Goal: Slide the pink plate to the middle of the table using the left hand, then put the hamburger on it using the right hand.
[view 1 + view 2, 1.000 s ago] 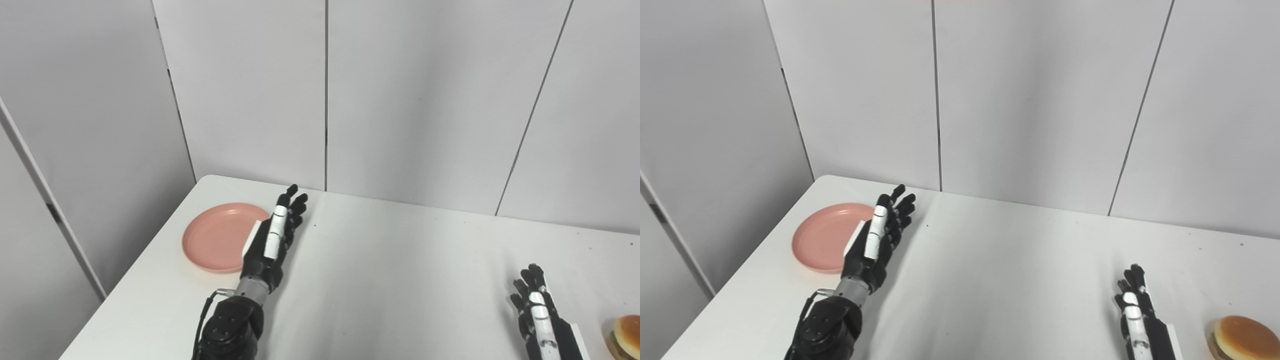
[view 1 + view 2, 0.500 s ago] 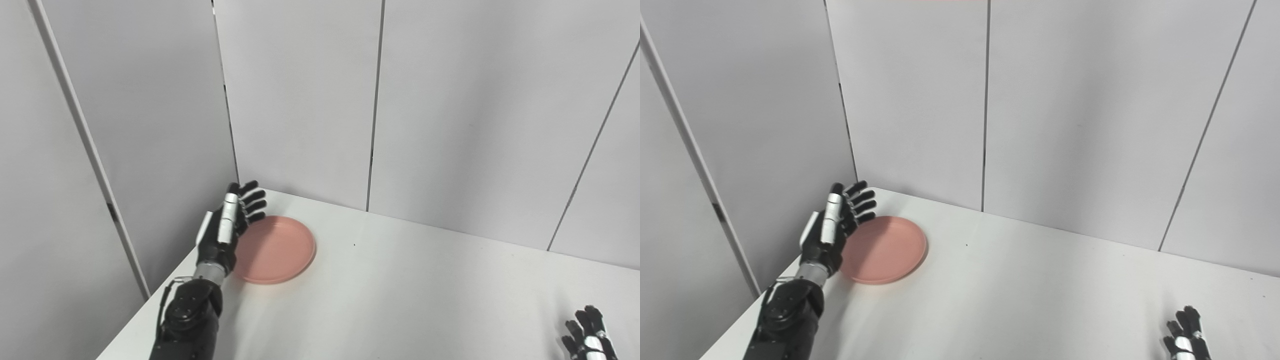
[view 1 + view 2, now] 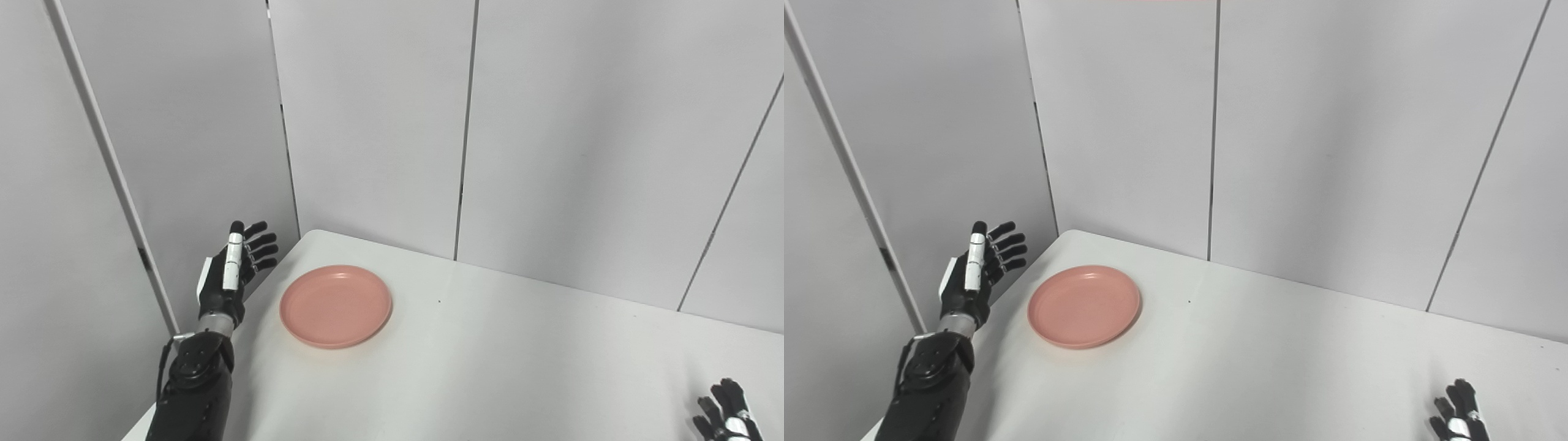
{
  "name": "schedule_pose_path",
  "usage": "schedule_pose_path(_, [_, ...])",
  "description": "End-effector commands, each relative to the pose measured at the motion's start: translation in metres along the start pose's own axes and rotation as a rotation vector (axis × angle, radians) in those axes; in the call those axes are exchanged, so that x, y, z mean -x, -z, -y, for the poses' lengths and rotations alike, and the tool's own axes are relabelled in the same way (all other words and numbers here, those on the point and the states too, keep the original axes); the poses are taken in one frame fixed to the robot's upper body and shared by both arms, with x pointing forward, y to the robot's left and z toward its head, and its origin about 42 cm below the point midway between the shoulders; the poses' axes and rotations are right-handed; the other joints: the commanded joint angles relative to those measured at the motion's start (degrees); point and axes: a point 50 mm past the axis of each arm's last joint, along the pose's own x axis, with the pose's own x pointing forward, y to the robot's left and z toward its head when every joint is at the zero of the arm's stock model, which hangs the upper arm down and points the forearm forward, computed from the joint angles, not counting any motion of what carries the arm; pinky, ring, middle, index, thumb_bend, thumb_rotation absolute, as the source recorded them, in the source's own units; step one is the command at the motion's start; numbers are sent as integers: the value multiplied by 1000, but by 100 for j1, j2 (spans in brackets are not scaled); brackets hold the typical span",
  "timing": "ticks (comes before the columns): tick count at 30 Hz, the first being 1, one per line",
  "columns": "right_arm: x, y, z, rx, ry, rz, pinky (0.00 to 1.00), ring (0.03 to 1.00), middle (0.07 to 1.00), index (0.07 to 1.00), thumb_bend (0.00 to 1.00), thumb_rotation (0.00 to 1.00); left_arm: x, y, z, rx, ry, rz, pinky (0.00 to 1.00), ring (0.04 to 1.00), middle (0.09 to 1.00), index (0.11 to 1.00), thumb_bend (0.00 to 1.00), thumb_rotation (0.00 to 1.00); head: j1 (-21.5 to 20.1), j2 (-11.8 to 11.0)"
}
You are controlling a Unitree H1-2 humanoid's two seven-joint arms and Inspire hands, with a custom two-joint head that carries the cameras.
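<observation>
The pink plate (image 3: 335, 304) lies flat near the far left corner of the white table (image 3: 490, 367). My left hand (image 3: 233, 269) is raised to the left of the plate, over the table's left edge, palm toward the plate, fingers spread and holding nothing; it stands apart from the plate. Only the fingertips of my right hand (image 3: 729, 410) show at the bottom right corner, spread, resting low by the table. The hamburger is out of view.
Grey wall panels (image 3: 380, 122) stand close behind the table and along its left side. The table's left edge (image 3: 202, 367) runs just under my left forearm.
The camera has turned left, so the hamburger has left the picture. My left hand has crossed from the plate's right side over to its left side, beyond the table edge.
</observation>
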Motion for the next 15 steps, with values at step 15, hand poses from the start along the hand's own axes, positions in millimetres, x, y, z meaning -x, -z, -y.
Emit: schedule_pose_path(15, [-2, -8, 6, 12, -12, 61, 951, 962, 975, 955, 580, 809, -17, 17, 24, -45, -33, 49, 882, 800, 788, 788, 755, 1000, 7, 19])
